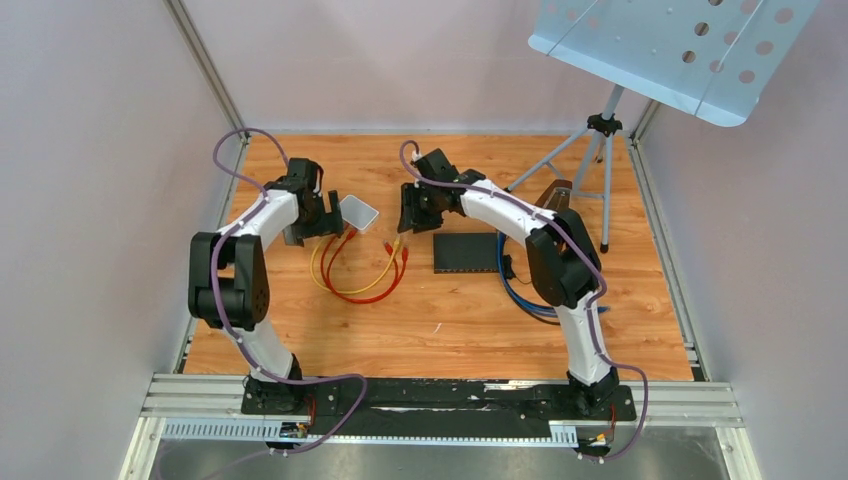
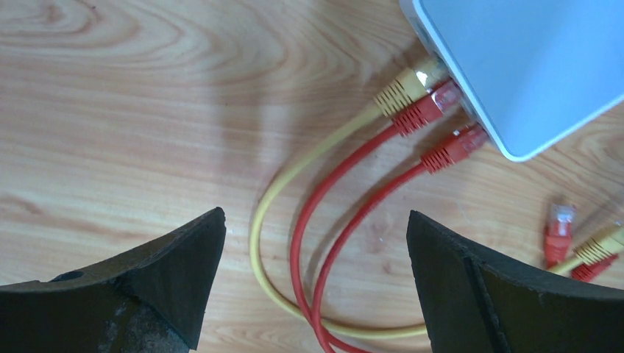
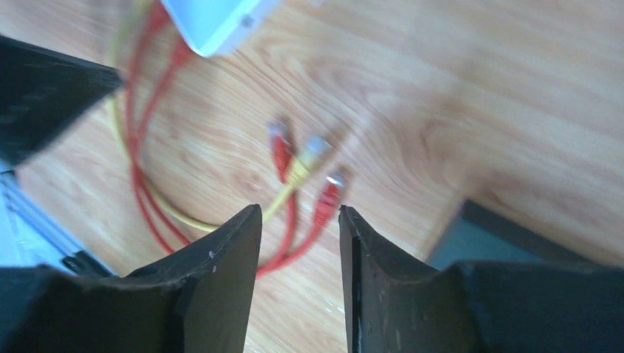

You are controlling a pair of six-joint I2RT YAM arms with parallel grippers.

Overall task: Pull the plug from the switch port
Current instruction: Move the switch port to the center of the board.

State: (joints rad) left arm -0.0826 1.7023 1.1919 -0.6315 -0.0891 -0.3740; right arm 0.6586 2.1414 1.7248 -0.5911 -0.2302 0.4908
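The white switch (image 1: pixel 358 212) lies on the wooden table, and also shows in the left wrist view (image 2: pixel 530 66). A yellow plug (image 2: pixel 401 90) and two red plugs (image 2: pixel 430 107) (image 2: pixel 456 145) sit in its ports. Their cables (image 1: pixel 345 275) loop toward the near side. The three free cable ends (image 3: pixel 309 158) lie loose on the wood. My left gripper (image 2: pixel 316 220) is open and empty, over the cable loop just left of the switch. My right gripper (image 3: pixel 299 213) is open with a narrow gap and empty, above the free ends, right of the switch (image 3: pixel 213 22).
A flat black device (image 1: pixel 466 253) lies right of the free plugs, with blue cables (image 1: pixel 525 295) beside it. A tripod (image 1: pixel 590 165) holding a perforated metal tray (image 1: pixel 670 45) stands at the back right. Metal frame posts border the table.
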